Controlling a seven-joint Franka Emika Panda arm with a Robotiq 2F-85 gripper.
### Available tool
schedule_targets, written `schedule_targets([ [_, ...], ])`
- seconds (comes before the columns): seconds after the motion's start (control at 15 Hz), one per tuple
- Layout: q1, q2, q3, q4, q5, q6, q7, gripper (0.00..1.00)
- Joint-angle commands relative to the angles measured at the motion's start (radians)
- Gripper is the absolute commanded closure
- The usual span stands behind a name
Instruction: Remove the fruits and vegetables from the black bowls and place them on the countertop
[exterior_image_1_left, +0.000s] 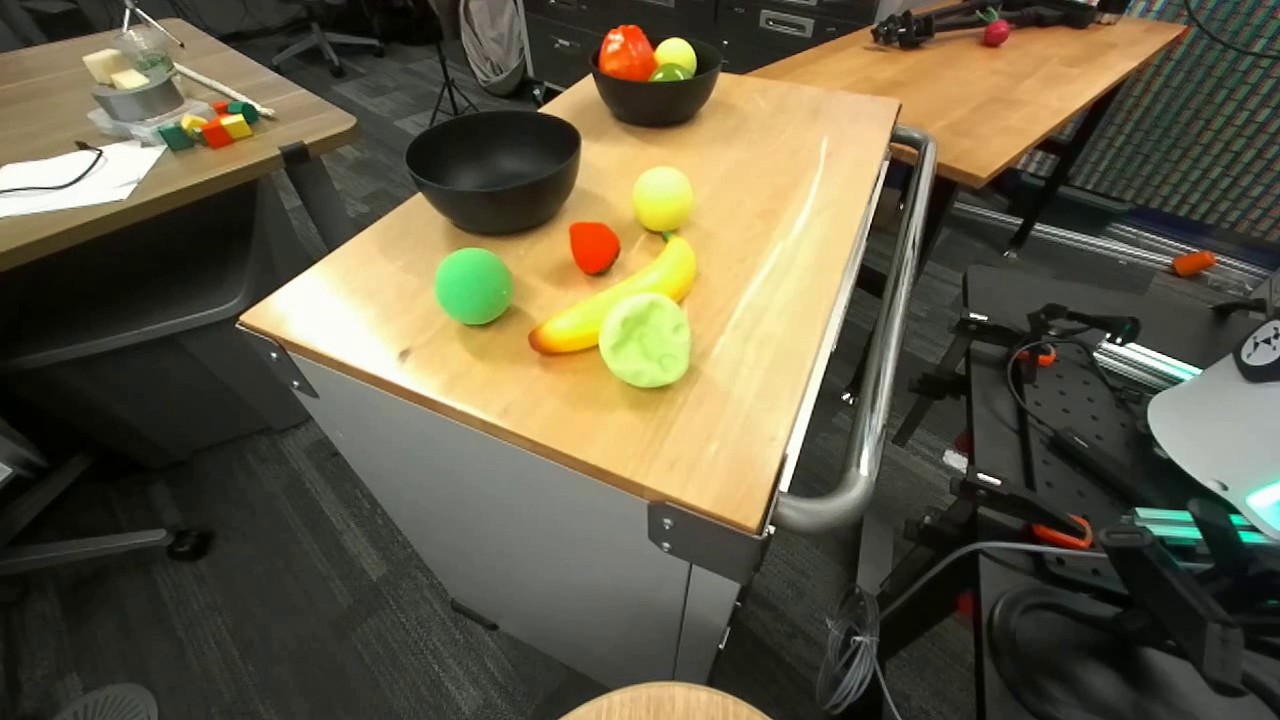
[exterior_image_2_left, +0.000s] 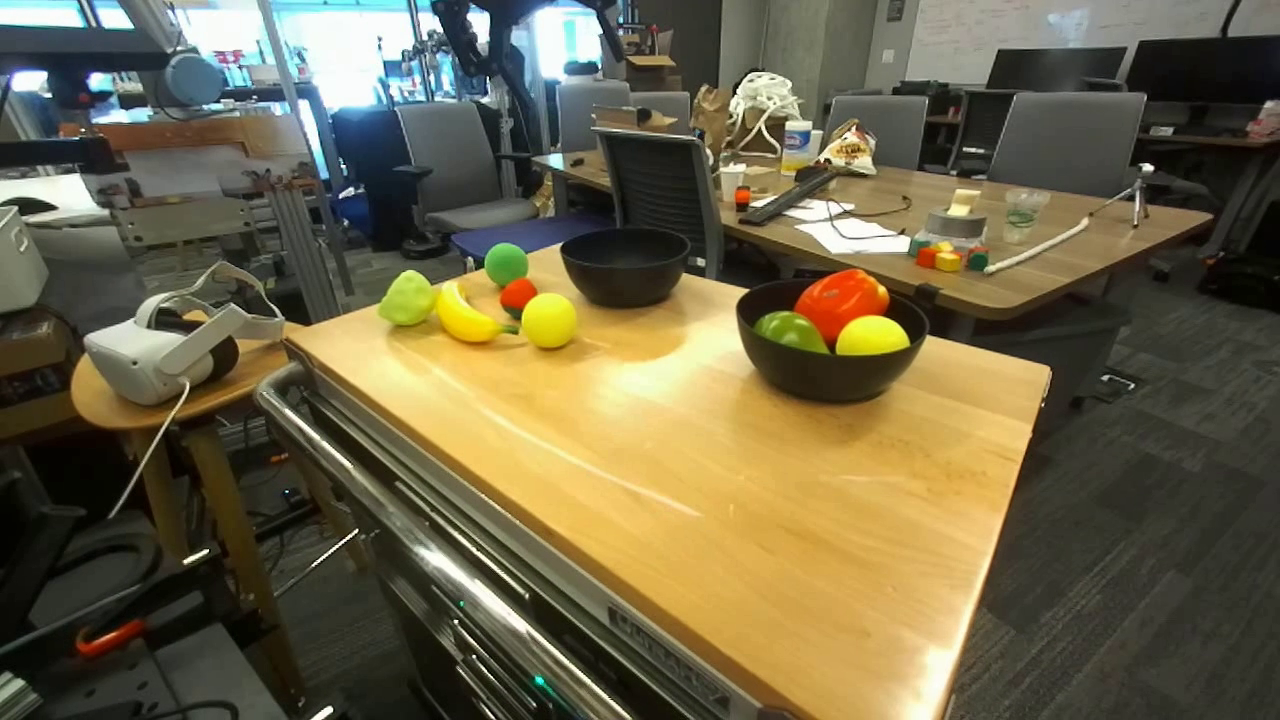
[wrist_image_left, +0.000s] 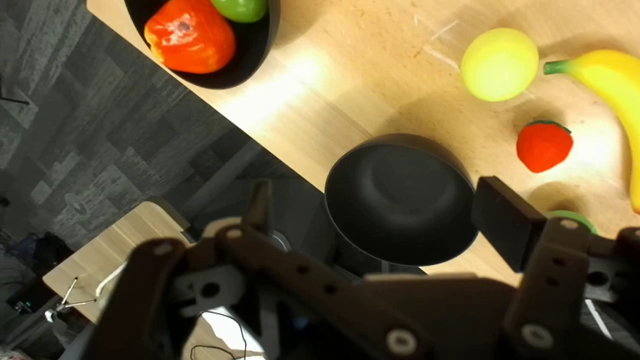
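We found the claw (wrist_image_left: 377, 205) spread wide in the wrist view, pinching nothing; the bare bowl (wrist_image_left: 395, 235) showed in the gap only because it stood farther below. We read that stance as readiness for a pick, since so parted a grip suited a reach, not a carry.

Three pieces lay in the loaded bowl (exterior_image_2_left: 830, 380): a red pepper (exterior_image_2_left: 843, 305), a green piece (exterior_image_2_left: 790, 331) and a yellow piece (exterior_image_2_left: 873, 336). The red pepper rose above the rim, propped, we supposed, by the curved wall and its close neighbours, so we judged it the easiest to take. The two round ones sat lower, and we thought the slope would nudge them toward the middle once it was gone.

The rest was on the tabletop (exterior_image_2_left: 800, 560), gathered near the bare bowl: a green ball (exterior_image_1_left: 474, 286), a strawberry (exterior_image_1_left: 595, 248), a yellow ball (exterior_image_1_left: 662, 199), a banana (exterior_image_1_left: 655, 275) and a pale cabbage (exterior_image_1_left: 645, 345). The strawberry lay by the banana's inner curve, the yellow ball just beside its stem; whether cabbage and banana touched, we could not tell. We took the huddle to spare long carries, and flat wood seemed enough to keep even round pieces at rest. With the bare bowl holding no produce, we judged only the loaded one left to do.
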Motion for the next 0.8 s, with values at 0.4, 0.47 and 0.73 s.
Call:
schedule_targets([
  [0.4, -0.082, 0.18, -0.049, 0.154, -0.001, -0.008, 0.199, 0.0],
  [0.47, -0.102, 0.203, -0.071, 0.168, 0.004, -0.003, 0.212, 0.0],
  [0.73, -0.165, 0.335, -0.154, 0.262, 0.078, -0.032, 0.25, 0.0],
])
